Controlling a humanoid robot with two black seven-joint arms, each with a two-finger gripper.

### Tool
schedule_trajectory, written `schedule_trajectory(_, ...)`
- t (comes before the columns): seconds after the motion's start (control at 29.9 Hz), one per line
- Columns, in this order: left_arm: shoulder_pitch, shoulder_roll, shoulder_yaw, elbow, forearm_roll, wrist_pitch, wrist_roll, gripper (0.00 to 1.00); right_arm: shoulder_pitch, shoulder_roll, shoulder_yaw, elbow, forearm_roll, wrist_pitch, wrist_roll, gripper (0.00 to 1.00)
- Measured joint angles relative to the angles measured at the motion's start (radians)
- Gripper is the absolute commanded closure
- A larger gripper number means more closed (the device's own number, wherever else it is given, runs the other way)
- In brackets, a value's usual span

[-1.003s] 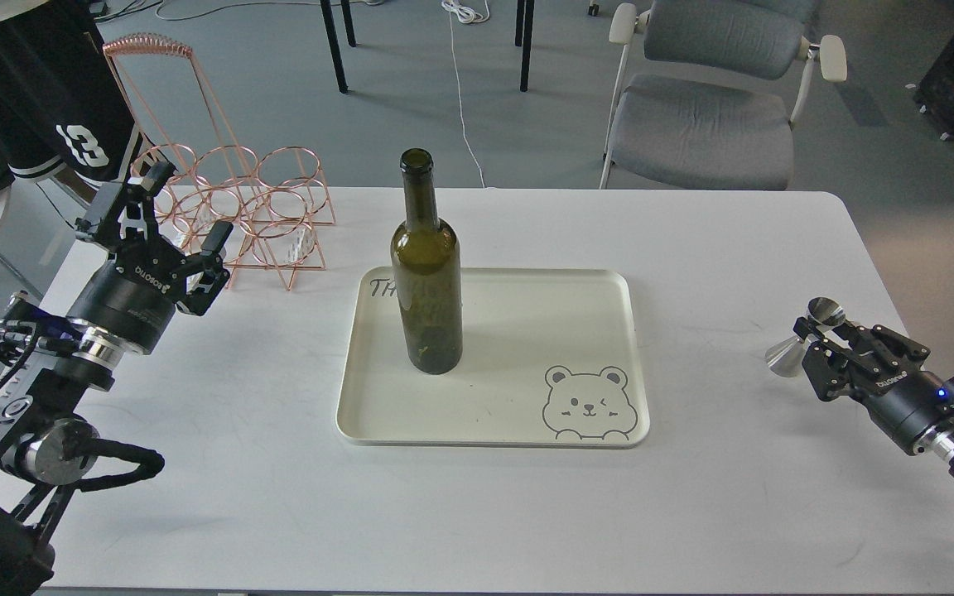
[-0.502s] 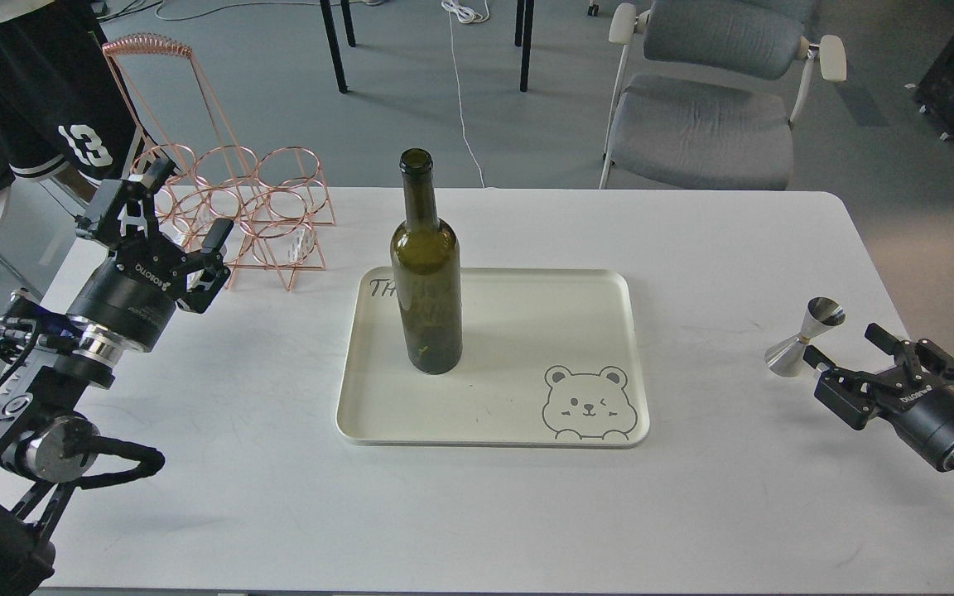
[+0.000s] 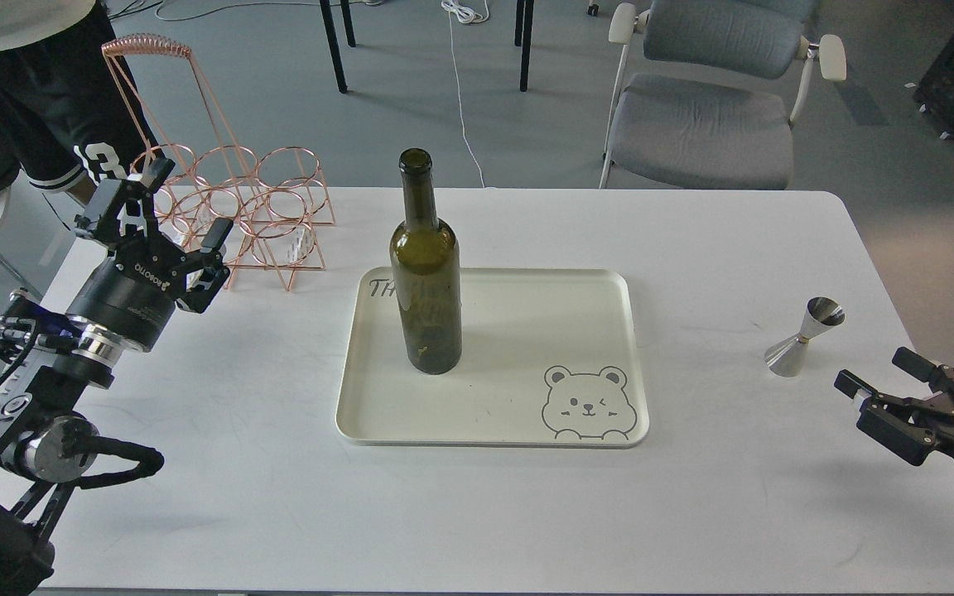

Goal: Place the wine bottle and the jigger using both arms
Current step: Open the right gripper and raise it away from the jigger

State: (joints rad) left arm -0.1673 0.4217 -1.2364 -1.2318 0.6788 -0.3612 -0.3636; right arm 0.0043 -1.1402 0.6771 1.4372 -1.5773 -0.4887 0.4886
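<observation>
Two task items stand upright — dark green wine bottle (image 3: 426,269) on tray (image 3: 609,285), steel jigger (image 3: 805,336) on worktop (image 3: 692,513); both grippers — left (image 3: 172,211), right (image 3: 879,372) — have jaws wide, empty.

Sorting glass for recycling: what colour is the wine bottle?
Dark olive green, seen best in the head view: the wine bottle stands on the cream tray.

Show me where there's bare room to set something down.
Bare table between the tray and jigger, and along the near edge. Tray's right half is free beside the wine bottle. Crowded far left: wire rack by left gripper.
</observation>
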Motion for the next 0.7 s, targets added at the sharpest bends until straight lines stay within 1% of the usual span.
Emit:
schedule_trajectory(0.1, 0.0, 0.0, 0.0, -0.003, 0.001, -0.001, 0.0, 0.02, 0.015, -0.069, -0.033, 0.142, 0.161, 0.0, 0.0, 0.04)
schedule_trajectory(0.17, 0.0, 0.002, 0.0, -0.01, 0.001, -0.001, 0.0, 0.02, 0.049, -0.088, -0.039, 0.212, 0.263, 0.003, 0.0, 0.04)
schedule_trajectory(0.23, 0.0, 0.008, 0.0, -0.016, 0.001, -0.001, 0.0, 0.02, 0.114, -0.091, -0.04, 0.26, 0.374, 0.037, 0.0, 0.04)
schedule_trajectory(0.3, 0.0, 0.012, 0.0, -0.019, 0.001, -0.001, 0.0, 0.02, 0.191, -0.084, -0.04, 0.277, 0.493, 0.099, 0.0, 0.04)
schedule_trajectory(0.43, 0.0, 0.021, 0.0, -0.023, 0.001, -0.001, -0.001, 0.02, 0.37, -0.026, -0.041, 0.264, 0.8, 0.267, 0.0, 0.04)
schedule_trajectory(0.54, 0.001, 0.027, 0.0, -0.028, 0.001, -0.001, -0.004, 0.02, 0.503, 0.027, -0.042, 0.219, 1.039, 0.4, 0.0, 0.03)
schedule_trajectory(0.6, 0.002, 0.03, 0.0, -0.029, 0.001, -0.001, -0.007, 0.02, 0.566, 0.082, -0.041, 0.176, 1.158, 0.465, 0.0, 0.03)
schedule_trajectory(0.67, 0.003, 0.035, 0.0, -0.032, 0.002, -0.001, -0.023, 0.02, 0.613, 0.152, -0.04, 0.124, 1.256, 0.527, 0.0, 0.02)
schedule_trajectory(0.7, 0.003, 0.043, 0.0, -0.034, 0.002, -0.001, -0.04, 0.02, 0.631, 0.19, -0.04, 0.094, 1.303, 0.562, 0.0, 0.02)
